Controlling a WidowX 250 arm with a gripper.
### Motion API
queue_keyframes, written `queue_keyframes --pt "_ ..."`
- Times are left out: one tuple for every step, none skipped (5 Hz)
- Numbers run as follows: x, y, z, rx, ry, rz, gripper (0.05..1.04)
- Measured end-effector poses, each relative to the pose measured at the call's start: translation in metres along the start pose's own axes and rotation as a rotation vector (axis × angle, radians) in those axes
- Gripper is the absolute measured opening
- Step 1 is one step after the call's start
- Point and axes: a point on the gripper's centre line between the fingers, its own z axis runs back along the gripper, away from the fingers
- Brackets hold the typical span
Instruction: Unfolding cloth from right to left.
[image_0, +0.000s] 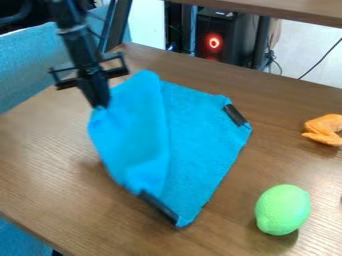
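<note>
At the left, over the bare worktop (53, 155), the gripper (101, 105) is pointing downward, and the upper left edge of the blue cloth (200, 130) is being pinched between its closed fingers. From there a loose flap (133, 135) is being held raised, while nearly all of the cloth is lying to the right of the gripper and toward the near side, its long axis slanting from upper left to lower right. For the unfolding, then, the pinched edge is apparently needing to be drawn leftward, away from that bulk, and lowered. Near the bottom corner one black strip (158, 207) is being borne by the cloth; farther right, another is being borne by its right corner. Well apart from it, a green toy lemon (283, 210) and, rightmost, an orange toy chicken wing (325, 129) are resting.
</note>
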Motion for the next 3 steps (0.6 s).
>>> queue_keyframes --pt "-0.002 0.031 0.008 -0.013 0.031 -0.008 0.063" --pt "-0.007 0.051 0.012 -0.027 0.065 -0.026 0.062" --pt "-0.017 0.070 0.019 -0.052 0.099 -0.045 0.060"
